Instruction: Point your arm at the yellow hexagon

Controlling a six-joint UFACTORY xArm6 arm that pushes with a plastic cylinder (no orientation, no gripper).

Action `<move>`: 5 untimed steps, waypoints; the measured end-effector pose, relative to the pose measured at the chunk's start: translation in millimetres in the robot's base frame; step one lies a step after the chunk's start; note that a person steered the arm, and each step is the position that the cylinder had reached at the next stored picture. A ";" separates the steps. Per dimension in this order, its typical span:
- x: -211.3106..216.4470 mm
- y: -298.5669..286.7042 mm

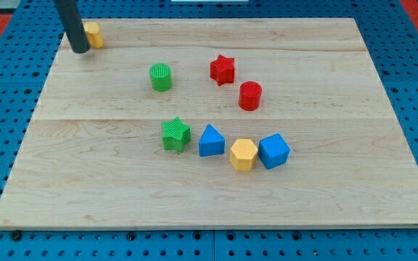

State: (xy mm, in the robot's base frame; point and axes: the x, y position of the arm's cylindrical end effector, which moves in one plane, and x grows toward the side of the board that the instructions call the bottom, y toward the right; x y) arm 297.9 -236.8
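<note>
The yellow hexagon (pixel 243 154) lies low in the middle of the wooden board, touching a blue cube (pixel 273 151) on its right and close to a blue triangular block (pixel 210 141) on its left. My tip (pixel 80 51) rests at the board's top left corner, far from the hexagon. It sits right beside another yellow block (pixel 93 34), which the rod partly hides, so its shape is unclear.
A green star (pixel 175 135) lies left of the blue triangular block. A green cylinder (pixel 161 77), a red star (pixel 223 69) and a red cylinder (pixel 250 96) sit in the upper middle. The board (pixel 85 188) lies on a blue pegboard.
</note>
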 end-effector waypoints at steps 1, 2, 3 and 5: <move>24.9 0.0; 24.9 -0.3; 28.8 -0.5; 128.5 -0.3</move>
State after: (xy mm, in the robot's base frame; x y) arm 426.3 -237.2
